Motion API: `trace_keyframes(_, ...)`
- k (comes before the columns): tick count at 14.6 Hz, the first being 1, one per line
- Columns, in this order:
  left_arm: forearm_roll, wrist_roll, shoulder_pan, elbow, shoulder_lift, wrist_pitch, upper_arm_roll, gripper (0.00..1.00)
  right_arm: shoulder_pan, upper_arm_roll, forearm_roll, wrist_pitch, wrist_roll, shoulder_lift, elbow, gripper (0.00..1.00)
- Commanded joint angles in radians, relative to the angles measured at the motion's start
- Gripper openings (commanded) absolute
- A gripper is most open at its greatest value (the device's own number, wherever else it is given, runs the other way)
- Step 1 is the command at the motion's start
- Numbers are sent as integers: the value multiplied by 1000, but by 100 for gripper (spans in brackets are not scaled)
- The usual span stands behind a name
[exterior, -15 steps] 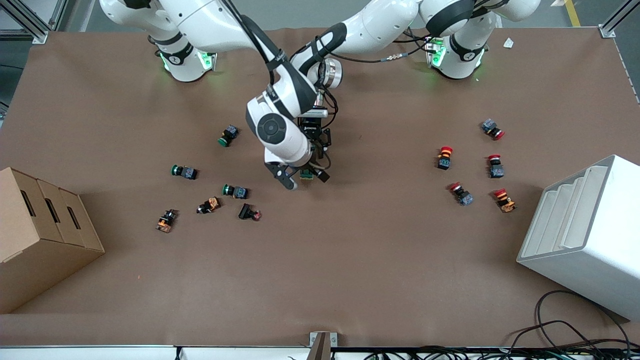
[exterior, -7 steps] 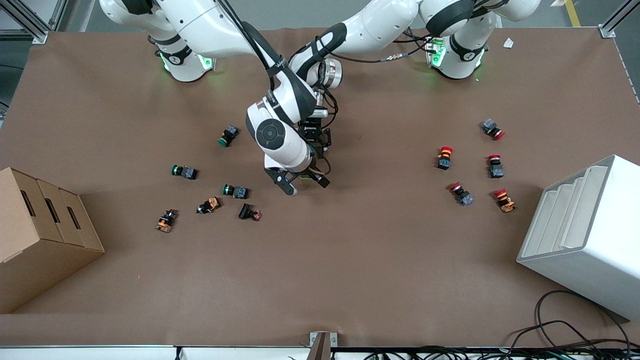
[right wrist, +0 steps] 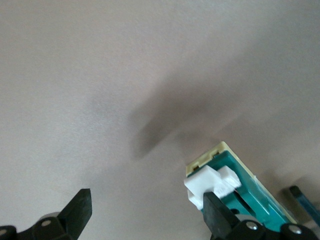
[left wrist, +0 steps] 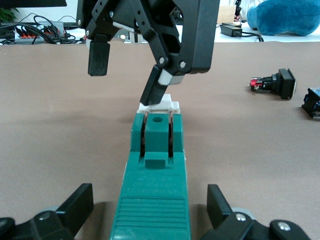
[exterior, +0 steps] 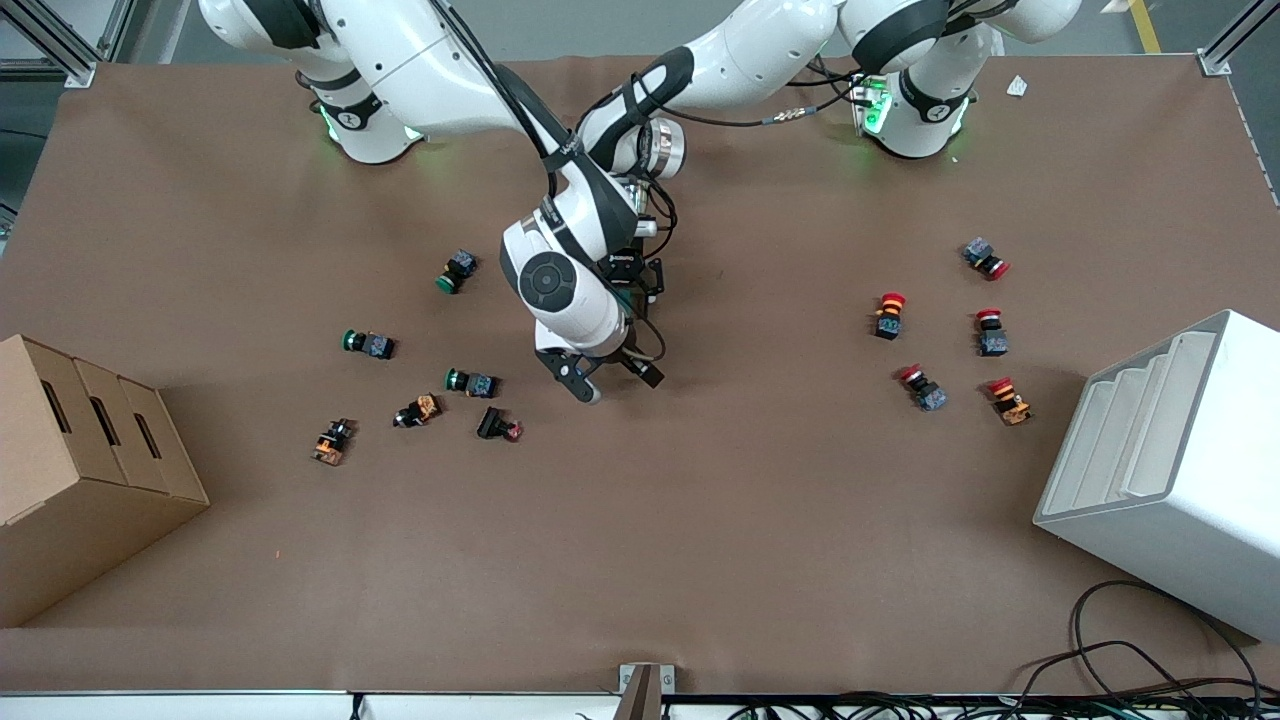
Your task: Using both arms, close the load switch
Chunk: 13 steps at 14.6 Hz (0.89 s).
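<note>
Toward the right arm's end of the table from the right gripper (exterior: 620, 381) lay a loose cluster of push-buttons: three green-capped ones (exterior: 368, 344), two orange-bodied ones (exterior: 418, 410) and a black one with a red tip (exterior: 498, 426), the last being closest to that gripper. A cardboard box (exterior: 90, 470) stood well apart from it at that end. Toward the left arm's end, five red-capped push-buttons (exterior: 889, 315) lay apart from one another, short of a white foam case (exterior: 1170, 470), with black cables (exterior: 1150, 670) at the table's edge.

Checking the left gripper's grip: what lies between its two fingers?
The load switch lies on the table between the left gripper's open fingers, neither touching it, shown in the left wrist view.
</note>
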Motion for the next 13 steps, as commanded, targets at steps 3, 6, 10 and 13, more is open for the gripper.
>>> trace_keyframes(3,14,-8,1,7,16,-3,25,99,-107,2,-10,-160,-143,12,119,100)
trace_keyframes(6,1,24,1,8,6,-1,22,99,-220,0,-133,-326,-361,-47,120,100)
trace_keyframes(10,-110,72,6,19,-48,2,-3,99,-390,0,-226,-551,-703,-192,120,100)
trace_keyframes(13,-270,153,13,42,-111,20,-21,99,-527,2,-329,-676,-979,-281,120,100)
